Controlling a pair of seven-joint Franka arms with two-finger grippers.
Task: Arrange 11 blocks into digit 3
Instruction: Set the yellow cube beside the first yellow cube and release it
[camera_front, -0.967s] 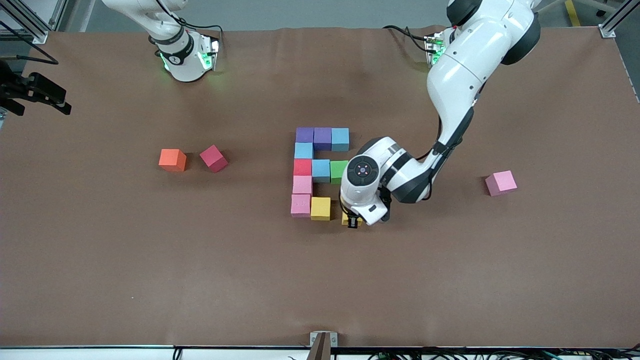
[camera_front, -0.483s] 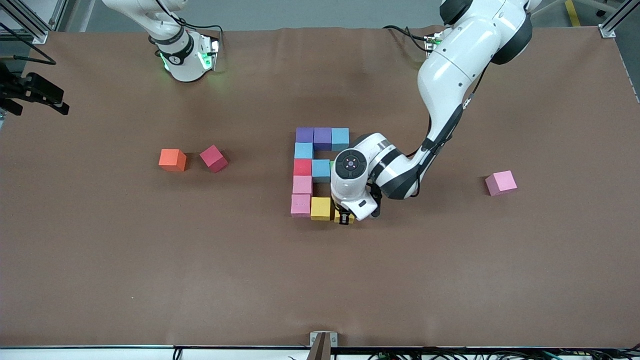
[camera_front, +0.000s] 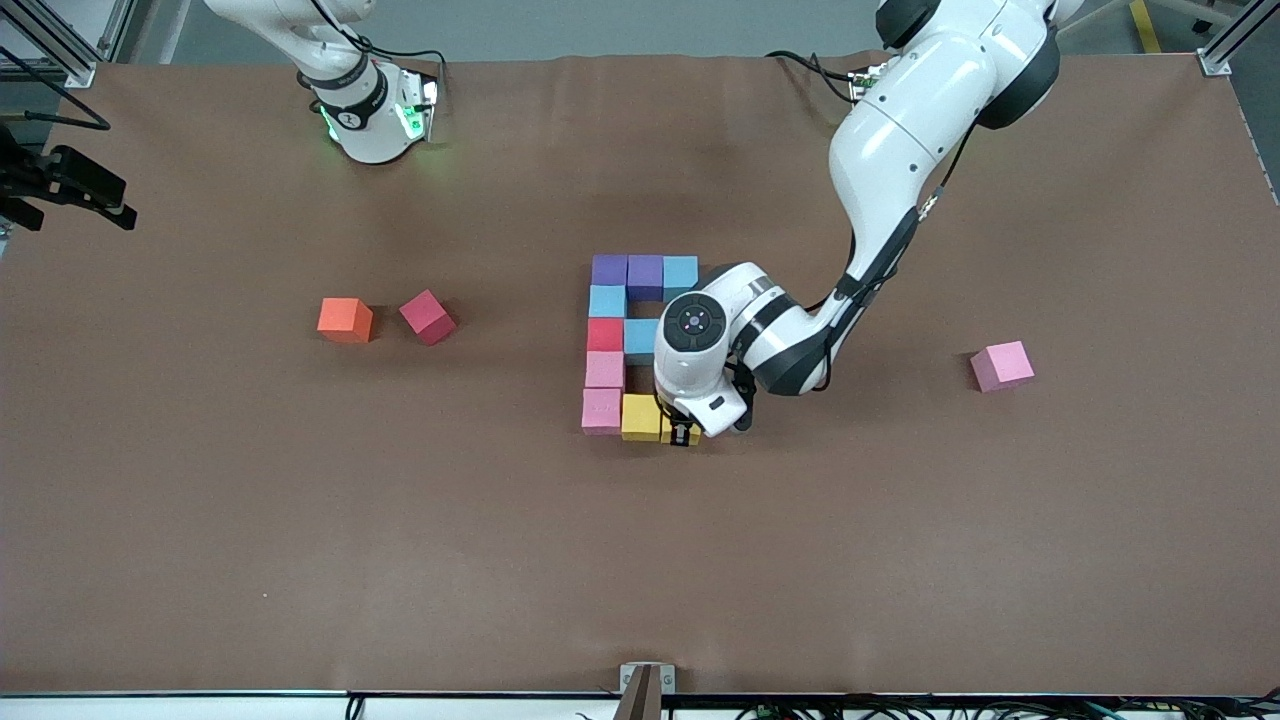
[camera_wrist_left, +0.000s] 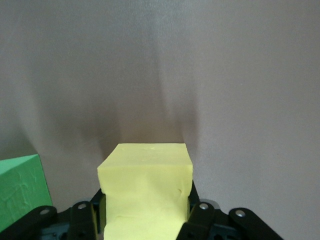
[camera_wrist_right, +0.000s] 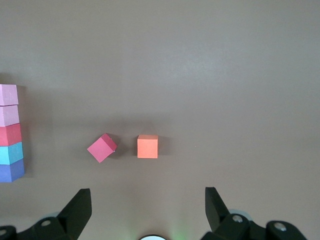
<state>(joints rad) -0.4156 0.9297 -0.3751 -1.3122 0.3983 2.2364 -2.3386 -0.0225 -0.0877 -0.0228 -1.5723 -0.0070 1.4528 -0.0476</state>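
Left gripper (camera_front: 684, 437) gripping a yellow cube (camera_wrist_left: 146, 192) squarely, sitting at three o'clock of the digit's yellow block (camera_front: 641, 417), green cube (camera_wrist_left: 20, 190) showing only in the left wrist view, right gripper (camera_wrist_right: 147, 202) waiting open-jawed.

The yellow cube (camera_wrist_left: 146, 192) is seen as matt, slightly dimpled foam, as is the green cube (camera_wrist_left: 20, 192). The table (camera_front: 300, 520) is covered in smooth, matt brown sheeting. Glossy white plastic shells clothe the arms.
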